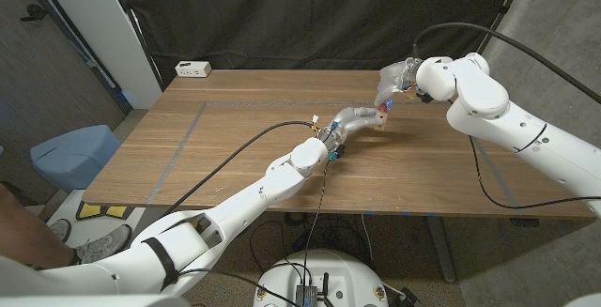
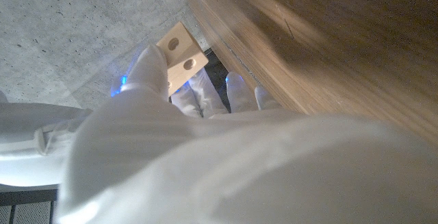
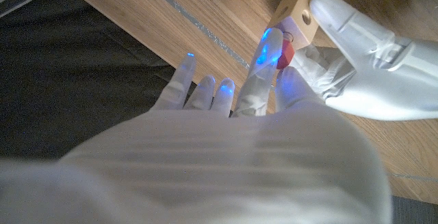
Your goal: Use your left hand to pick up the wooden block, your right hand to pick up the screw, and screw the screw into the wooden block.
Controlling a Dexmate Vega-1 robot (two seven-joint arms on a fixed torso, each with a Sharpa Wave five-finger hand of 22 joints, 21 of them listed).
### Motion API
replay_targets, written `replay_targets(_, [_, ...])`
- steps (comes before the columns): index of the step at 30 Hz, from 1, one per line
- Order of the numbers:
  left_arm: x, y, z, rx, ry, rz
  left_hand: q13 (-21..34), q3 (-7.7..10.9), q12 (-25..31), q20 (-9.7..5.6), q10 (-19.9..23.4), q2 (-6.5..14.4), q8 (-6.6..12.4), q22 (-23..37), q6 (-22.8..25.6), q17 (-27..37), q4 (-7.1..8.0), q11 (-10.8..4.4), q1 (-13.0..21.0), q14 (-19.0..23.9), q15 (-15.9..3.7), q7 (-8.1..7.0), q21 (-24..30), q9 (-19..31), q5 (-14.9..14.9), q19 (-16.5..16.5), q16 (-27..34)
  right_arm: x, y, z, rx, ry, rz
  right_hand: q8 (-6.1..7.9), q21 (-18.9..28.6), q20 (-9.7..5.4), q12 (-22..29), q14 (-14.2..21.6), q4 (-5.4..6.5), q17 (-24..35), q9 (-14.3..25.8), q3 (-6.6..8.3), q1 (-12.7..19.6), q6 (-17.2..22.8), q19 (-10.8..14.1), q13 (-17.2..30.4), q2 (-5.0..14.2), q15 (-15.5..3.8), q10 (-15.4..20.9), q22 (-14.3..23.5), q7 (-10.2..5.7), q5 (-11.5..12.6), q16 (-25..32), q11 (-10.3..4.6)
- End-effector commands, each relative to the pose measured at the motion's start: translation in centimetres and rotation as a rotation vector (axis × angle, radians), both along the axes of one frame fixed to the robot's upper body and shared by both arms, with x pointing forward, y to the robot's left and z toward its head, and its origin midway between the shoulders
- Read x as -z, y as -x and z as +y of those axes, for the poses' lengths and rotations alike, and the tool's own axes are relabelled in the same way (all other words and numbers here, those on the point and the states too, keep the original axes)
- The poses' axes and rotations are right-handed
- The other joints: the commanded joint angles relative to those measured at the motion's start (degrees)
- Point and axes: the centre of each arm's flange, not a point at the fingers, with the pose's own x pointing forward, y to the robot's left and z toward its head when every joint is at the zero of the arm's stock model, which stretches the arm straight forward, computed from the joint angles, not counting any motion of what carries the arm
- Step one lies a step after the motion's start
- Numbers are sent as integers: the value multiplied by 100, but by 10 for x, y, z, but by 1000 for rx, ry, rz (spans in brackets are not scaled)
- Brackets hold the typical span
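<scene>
While your left hand [image 1: 352, 119] holds the pale rectangular wooden block [image 2: 180, 51] up off the brown wooden table [image 1: 235, 138], near its far right part, your right hand [image 1: 394, 82] is right up against it from the other side, pinching a small red-headed screw [image 3: 288, 50] between thumb and a fingertip, the other fingers spread. From here the likeliest trouble, as I judge it, is misalignment: if the screw's tip meets the block's face beside a hole, a push could twist the block in your left fingers or flick the screw out of so light a pinch. Turning before the thread has caught would only spin it loose, and the two hands are close enough to knock each other. Your left wrist view gives you two round holes in one face of the block, with a finger lying along its edge. Your right wrist view gives you the screw's red head, just beside the block's holed end; I cannot tell whether the tip has entered. From the head view the two hands simply meet.
</scene>
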Motion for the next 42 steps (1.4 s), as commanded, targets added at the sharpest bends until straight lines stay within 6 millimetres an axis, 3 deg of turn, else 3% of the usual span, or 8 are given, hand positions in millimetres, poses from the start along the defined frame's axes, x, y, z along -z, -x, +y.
replay_targets(1, [1, 0, 0, -4, 1, 1, 5, 168, 30, 11, 29, 83, 42, 27, 58, 13, 113, -27, 12, 28, -275, 11, 38, 29, 35, 11, 22, 3, -4, 1, -4, -16, -14, 56, 29, -1, 24, 91, 12, 18, -26, -8, -34, 196, 76, -3, 65, -125, 140, 30, 1, -2, 40, -41])
replay_targets(9, [0, 0, 0, -1, -2, -1, 6, 175, 31, 5, 29, 82, 52, 27, 83, 12, 109, -28, 12, 31, -279, 14, 38, 29, 36, 11, 21, 4, -3, 1, -2, -22, -24, 75, 21, -36, 25, 183, 10, 16, -84, -37, -99, 426, 107, -15, 102, -166, 352, 31, 9, -16, 50, -221])
replay_targets(19, [0, 0, -1, 4, -1, -1, 6, 182, 31, 10, 28, 90, 45, 27, 67, 13, 114, -27, 6, 34, -272, 10, 38, 29, 37, 9, 22, 0, 1, -2, 7, -12, -18, -51, -16, -1, -92, 138, 141, 9, -132, -271, -583, 351, 47, -19, -139, -175, 298, 32, 12, -28, -31, -182])
replay_targets(22, [0, 0, -1, 4, -2, -1, 6, 186, 32, 9, 27, 89, 44, 27, 64, 11, 110, -27, 9, 33, -272, 18, 38, 29, 38, 10, 20, -2, 2, -2, 14, -1, 0, -147, -35, 31, -133, 97, 167, 9, -131, -356, -748, 193, -13, -16, -239, -137, 261, 32, 25, -19, -72, -52])
replay_targets(26, [0, 0, -1, 4, 2, 0, 6, 196, 32, 10, 28, 103, 44, 27, 65, 12, 111, -27, 13, 30, -270, 18, 39, 29, 41, 11, 19, -5, 3, -1, 37, 24, 39, -322, -54, 126, -226, -73, 220, 18, -83, -527, -1063, -189, -130, -6, -441, -30, 28, 33, 24, 6, -163, -13])
replay_targets(29, [0, 0, -1, 6, 2, 1, 6, 198, 30, 16, 22, 111, 36, 27, 45, 15, 122, -26, -2, 27, -267, 16, 38, 29, 40, 7, 18, -7, 4, -1, 44, 28, 66, -336, -66, 97, -232, -132, 230, 21, -37, -568, -1136, -269, -192, -2, -486, 2, -16, 33, 19, 19, -188, 60])
replay_targets(37, [0, 0, -1, 9, -2, 2, 6, 198, 30, 4, 19, 91, 39, 27, 50, 9, 116, -26, -10, 32, -270, 7, 37, 28, 39, 5, 15, -8, 6, -3, 72, 44, 106, -442, -64, 128, -239, -227, 245, 32, 38, -615, -1249, -619, -276, 7, -485, 45, -129, 33, 64, 46, -211, 193])
replay_targets(42, [0, -1, -1, 11, -6, 2, 4, 204, 27, 5, 14, 97, 40, 27, 53, 11, 119, -28, -16, 27, -272, 17, 37, 28, 40, 4, 14, -8, 6, -3, 99, 54, 130, -515, -59, 181, -233, -306, 219, 33, 145, -627, -1272, -963, -344, 20, -453, 140, -242, 31, 70, 57, -223, 463])
